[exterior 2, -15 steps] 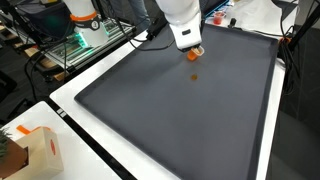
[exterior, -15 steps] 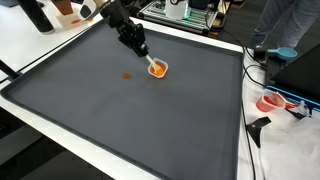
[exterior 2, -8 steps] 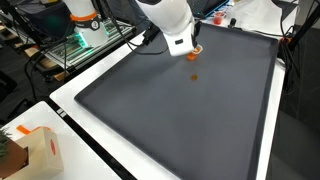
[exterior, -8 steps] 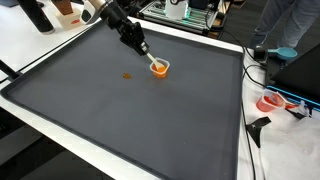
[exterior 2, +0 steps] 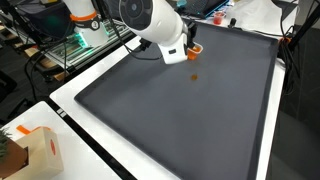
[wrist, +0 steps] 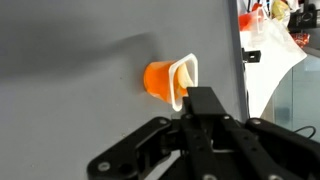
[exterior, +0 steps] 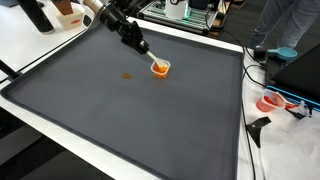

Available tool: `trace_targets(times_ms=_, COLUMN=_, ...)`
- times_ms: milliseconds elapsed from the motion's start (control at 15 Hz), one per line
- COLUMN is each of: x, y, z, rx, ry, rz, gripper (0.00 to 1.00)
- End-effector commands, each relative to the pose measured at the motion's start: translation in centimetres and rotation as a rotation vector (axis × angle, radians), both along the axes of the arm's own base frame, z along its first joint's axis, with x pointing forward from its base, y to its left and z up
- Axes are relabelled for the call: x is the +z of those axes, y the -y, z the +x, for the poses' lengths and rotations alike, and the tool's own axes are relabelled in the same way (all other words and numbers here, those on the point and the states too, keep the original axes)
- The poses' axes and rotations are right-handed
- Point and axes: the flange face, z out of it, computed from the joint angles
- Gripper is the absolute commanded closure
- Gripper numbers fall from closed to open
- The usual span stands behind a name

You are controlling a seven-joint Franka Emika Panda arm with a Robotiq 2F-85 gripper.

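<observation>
Grey mat (exterior: 150, 115), white table (exterior: 40, 50), orange cup (exterior: 160, 68)

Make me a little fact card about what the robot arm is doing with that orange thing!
Robot part: gripper, black, right next to the cup's rim
Open or shut: nearly shut
Touching the cup: cannot tell
Nearest thing: white spoon, held in the gripper; then small orange cup, standing upright, white inside
Also nearby: small brown bit, apart from the cup
Underneath: dark grey mat
</observation>
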Motion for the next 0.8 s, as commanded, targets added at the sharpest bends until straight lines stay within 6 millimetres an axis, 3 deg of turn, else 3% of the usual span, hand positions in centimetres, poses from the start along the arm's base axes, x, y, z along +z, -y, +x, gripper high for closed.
trace_targets(times_ms=0, x=-0.39, y=0.49, z=-0.07, rx=-0.002, ry=0.02, rz=0.053, gripper=0.97)
trace_targets(times_ms=733, x=-1.12, y=0.49, z=0.19, rx=-0.032, ry=0.033, rz=0.023, gripper=0.97)
